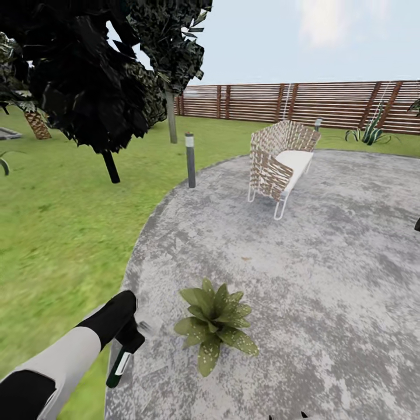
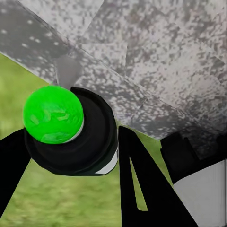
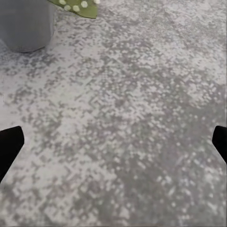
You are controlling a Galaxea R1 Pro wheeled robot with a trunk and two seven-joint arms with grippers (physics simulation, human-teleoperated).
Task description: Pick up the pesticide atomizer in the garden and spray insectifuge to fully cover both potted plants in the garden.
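Note:
The pesticide atomizer [image 1: 119,366], a dark green bottle with a white label band, hangs tilted in my left gripper [image 1: 129,341], its pale spray head [image 1: 149,326] pointing toward the plant. In the left wrist view its bright green top [image 2: 53,113] sits between the black fingers [image 2: 137,179], which are shut on the bottle. A broad potted plant [image 1: 216,324] with pale-speckled leaves stands on the grey patio just right of the atomizer. My right gripper [image 3: 113,142] hovers open over bare paving, near the plant's grey pot [image 3: 26,23] and a speckled leaf [image 3: 78,5].
The round paved patio [image 1: 303,262] meets the lawn [image 1: 58,233] on the left. A woven chair [image 1: 283,160] stands farther back, with a grey bollard lamp [image 1: 190,160] at the patio edge. A dark tree [image 1: 87,76] overhangs at left, and a slat fence [image 1: 303,102] and agave [image 1: 370,131] lie behind.

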